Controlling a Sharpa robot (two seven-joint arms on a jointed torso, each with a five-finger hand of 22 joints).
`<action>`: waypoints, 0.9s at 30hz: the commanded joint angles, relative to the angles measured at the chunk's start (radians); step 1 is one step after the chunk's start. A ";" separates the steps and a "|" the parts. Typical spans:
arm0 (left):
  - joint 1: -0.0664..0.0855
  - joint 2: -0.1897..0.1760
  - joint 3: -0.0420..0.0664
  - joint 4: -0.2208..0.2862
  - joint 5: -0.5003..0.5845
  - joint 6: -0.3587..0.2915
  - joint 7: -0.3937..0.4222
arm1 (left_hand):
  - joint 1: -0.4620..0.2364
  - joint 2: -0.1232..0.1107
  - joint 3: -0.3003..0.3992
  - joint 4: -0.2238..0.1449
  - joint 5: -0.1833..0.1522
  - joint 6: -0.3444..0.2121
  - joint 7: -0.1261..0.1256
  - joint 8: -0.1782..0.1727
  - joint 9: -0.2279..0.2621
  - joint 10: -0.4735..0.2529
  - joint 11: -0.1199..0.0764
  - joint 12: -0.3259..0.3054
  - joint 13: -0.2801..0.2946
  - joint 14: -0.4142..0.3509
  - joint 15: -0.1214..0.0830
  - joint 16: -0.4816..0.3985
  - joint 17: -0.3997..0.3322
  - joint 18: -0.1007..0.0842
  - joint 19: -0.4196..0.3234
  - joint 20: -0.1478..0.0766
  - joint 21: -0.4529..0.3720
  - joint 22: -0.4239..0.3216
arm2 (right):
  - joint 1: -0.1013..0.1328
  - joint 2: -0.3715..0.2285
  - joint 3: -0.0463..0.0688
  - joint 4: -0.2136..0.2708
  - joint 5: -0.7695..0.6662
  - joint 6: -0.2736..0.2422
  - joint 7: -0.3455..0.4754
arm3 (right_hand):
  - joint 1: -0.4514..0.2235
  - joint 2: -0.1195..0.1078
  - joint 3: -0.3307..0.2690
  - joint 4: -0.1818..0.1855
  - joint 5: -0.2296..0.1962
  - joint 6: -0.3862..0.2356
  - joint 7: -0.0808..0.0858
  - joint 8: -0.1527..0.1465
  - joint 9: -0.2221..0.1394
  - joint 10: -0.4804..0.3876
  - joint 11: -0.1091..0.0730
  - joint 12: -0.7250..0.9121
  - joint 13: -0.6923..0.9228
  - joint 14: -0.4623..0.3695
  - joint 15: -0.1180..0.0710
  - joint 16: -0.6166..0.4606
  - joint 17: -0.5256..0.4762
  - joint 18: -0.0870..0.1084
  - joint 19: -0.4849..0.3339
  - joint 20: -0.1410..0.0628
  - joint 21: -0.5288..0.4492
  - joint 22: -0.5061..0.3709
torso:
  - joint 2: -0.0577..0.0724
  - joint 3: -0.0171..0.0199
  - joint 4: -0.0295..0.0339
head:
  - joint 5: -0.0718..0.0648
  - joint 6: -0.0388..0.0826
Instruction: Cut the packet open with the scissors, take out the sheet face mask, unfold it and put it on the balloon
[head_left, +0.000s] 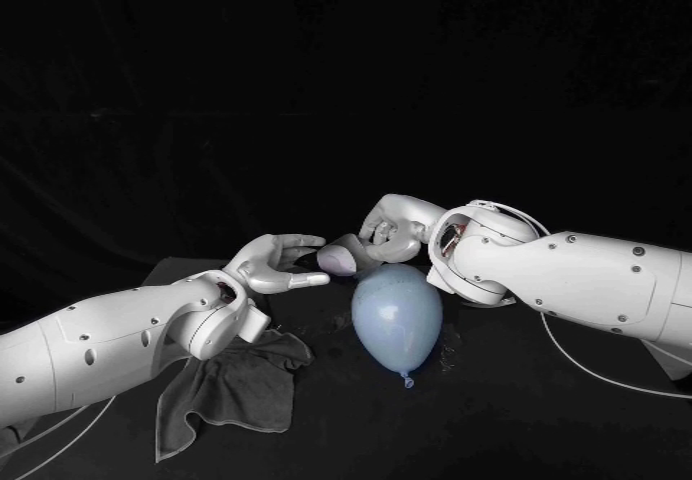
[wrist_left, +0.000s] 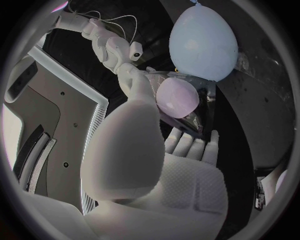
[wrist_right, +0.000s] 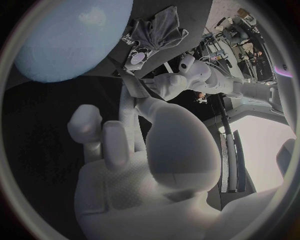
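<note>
The packet (wrist_left: 187, 119) was up above the desk (head_left: 505, 420), between the two hands and just behind the pale blue balloon (head_left: 397, 318), which lay on the desk. The left hand (head_left: 274, 265) was part open near the packet. The right hand (head_left: 389, 228) gripped one edge, fingers curled in. Whether the packet was cut could not be told. A grey cloth (head_left: 231, 385) lay crumpled, partly under the left arm.

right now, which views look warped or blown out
head view: dim overall, no warp, balloon softly and evenly lit; left wrist view: fisheye bulges the left robot hand; right wrist view: same warp on the right robot hand, plus a blown-out white patch near the rim
</note>
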 joint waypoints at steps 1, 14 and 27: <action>0.003 -0.019 0.002 -0.012 0.060 -0.024 0.055 | 0.013 -0.001 -0.003 -0.002 0.006 -0.002 0.057 -0.004 0.000 -0.009 -0.001 0.004 0.001 -0.023 0.000 -0.008 -0.004 -0.013 -0.020 0.000 -0.006 -0.002 | 0.001 -0.003 0.001 -0.016 -0.032 -0.038 -0.026 | -0.003 0.010 0.007 0.000 0.003 0.002 -0.005 0.015 0.040 0.011 -0.008 0.004 0.000 0.019 -0.007 0.002 0.001 -0.008 0.005 -0.002 0.004 0.002 | 0.000 -0.0006 0.0005 | -0.006 0.005; 0.005 -0.107 0.018 -0.010 0.116 -0.071 0.111 | 0.068 0.043 0.105 -0.003 0.003 0.172 0.128 0.065 0.057 0.069 -0.030 0.033 0.009 0.023 -0.017 0.031 0.016 -0.009 0.071 -0.002 0.019 0.014 | 0.001 0.017 0.004 -0.116 -0.137 -0.106 -0.105 | -0.003 0.006 0.020 -0.013 0.003 -0.001 -0.007 0.028 0.047 0.011 -0.010 0.011 0.011 0.020 -0.009 0.004 0.006 -0.008 0.005 -0.004 0.005 0.005 | 0.001 -0.0013 -0.0001 | -0.020 0.017; 0.005 -0.058 0.021 0.046 0.086 -0.100 0.020 | 0.033 0.211 0.282 -0.014 -0.001 0.433 0.039 0.166 0.076 0.436 -0.148 0.132 0.018 0.581 -0.166 0.382 0.194 0.119 0.631 -0.042 0.253 0.113 | 0.000 0.068 0.004 -0.169 -0.190 -0.139 -0.152 | -0.006 0.002 0.041 -0.026 0.003 -0.004 -0.007 0.040 0.052 0.011 -0.011 0.018 0.022 0.018 -0.010 0.002 0.004 -0.007 0.003 -0.005 0.002 0.007 | 0.000 0.0000 -0.0011 | -0.029 0.027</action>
